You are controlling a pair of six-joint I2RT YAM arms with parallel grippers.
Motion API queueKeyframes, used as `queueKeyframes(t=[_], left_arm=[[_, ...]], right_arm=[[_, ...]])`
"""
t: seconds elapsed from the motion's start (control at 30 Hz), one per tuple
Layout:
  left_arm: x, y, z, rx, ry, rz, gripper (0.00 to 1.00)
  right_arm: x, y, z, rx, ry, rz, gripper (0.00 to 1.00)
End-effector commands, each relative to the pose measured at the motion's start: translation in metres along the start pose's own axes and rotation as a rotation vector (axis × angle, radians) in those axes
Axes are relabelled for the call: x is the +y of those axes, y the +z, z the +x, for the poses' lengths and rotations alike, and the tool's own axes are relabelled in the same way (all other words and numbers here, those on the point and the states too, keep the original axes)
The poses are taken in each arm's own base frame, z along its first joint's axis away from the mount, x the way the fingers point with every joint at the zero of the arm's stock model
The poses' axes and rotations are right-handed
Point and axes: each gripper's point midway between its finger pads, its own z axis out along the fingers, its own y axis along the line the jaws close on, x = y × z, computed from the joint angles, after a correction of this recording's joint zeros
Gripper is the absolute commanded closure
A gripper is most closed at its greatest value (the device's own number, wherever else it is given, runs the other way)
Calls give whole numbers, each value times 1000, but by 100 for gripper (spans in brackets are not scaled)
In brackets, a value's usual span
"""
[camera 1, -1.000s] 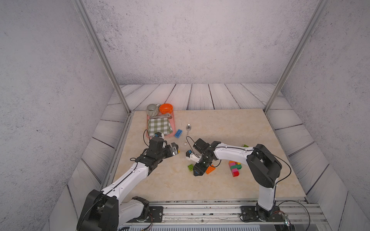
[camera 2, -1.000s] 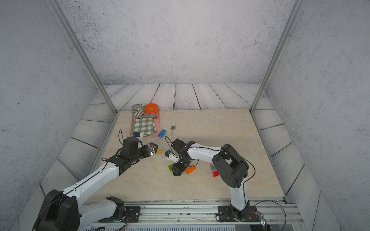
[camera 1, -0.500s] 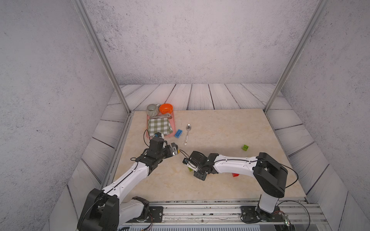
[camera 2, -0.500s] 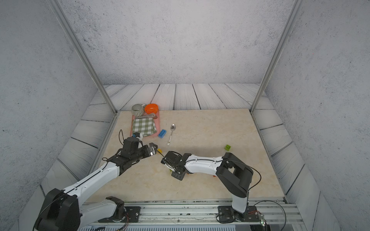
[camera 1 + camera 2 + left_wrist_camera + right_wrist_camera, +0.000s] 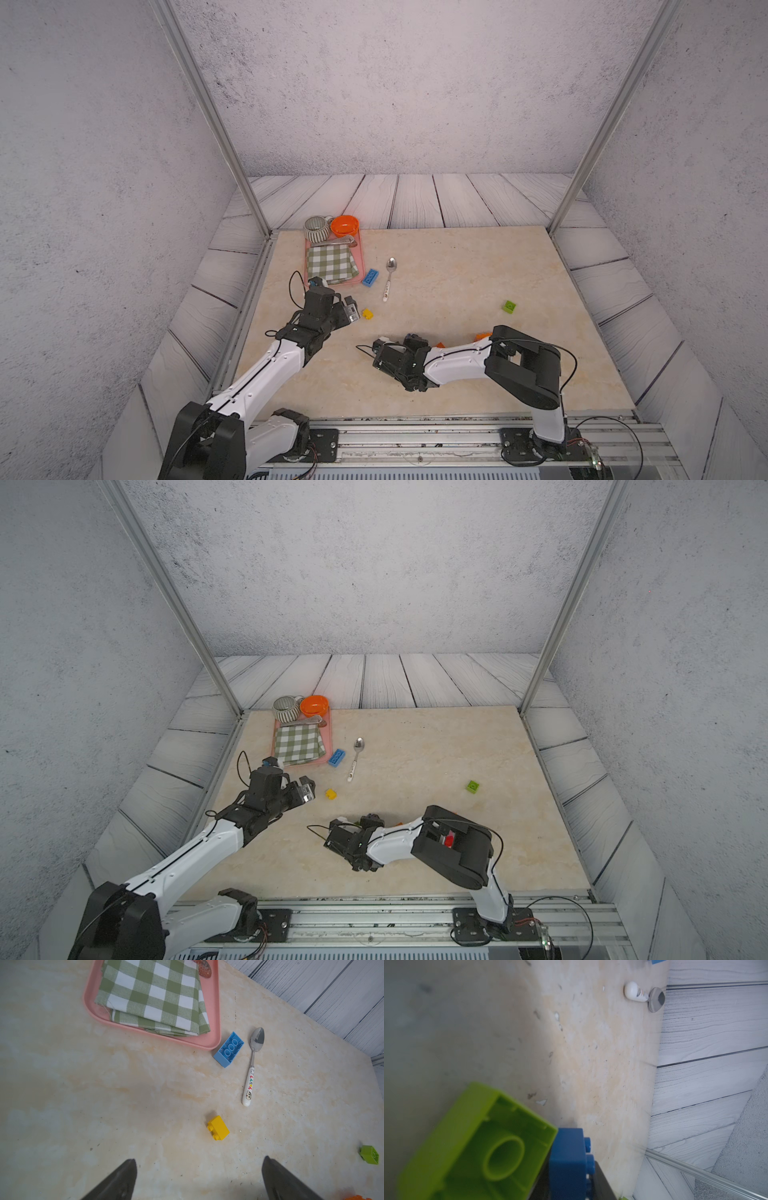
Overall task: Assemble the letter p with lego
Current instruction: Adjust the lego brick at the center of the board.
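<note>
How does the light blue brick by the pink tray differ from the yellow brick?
Shape: the light blue brick is oblong; the yellow brick is shorter, nearly square.
Pose: the light blue brick lies underside up, tubes showing; the yellow brick lies on its side, studs sideways.
Place: the light blue brick sits between the pink tray and the spoon; the yellow brick lies alone.
Both lie loose on the table.

lime brick [image 5: 477,1147] blurred, cut off; orange brick [image 5: 481,336] half hidden behind right arm [image 5: 457,361].
</note>
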Motion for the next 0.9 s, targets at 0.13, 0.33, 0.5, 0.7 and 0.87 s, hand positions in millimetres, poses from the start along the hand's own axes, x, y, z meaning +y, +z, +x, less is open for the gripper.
queueKeyframes(t=[0.13, 0.33, 0.5, 0.7, 0.87], left_arm=[[8, -4, 0, -11, -9, -23, 2], [6, -3, 1, -6, -9, -9, 2], [2, -2, 1, -1, -6, 11, 2], [-14, 2, 5, 30, 12, 94, 2], [-32, 10, 15, 115, 39, 159, 2]], right_arm=[[29, -28, 10, -41, -12, -199, 39], [32, -67, 8, -120, 60, -359, 13], [16, -83, 7, -158, 138, -383, 2], [-16, -92, 5, -199, 348, -488, 0], [-40, -83, 7, -176, 522, -606, 3]])
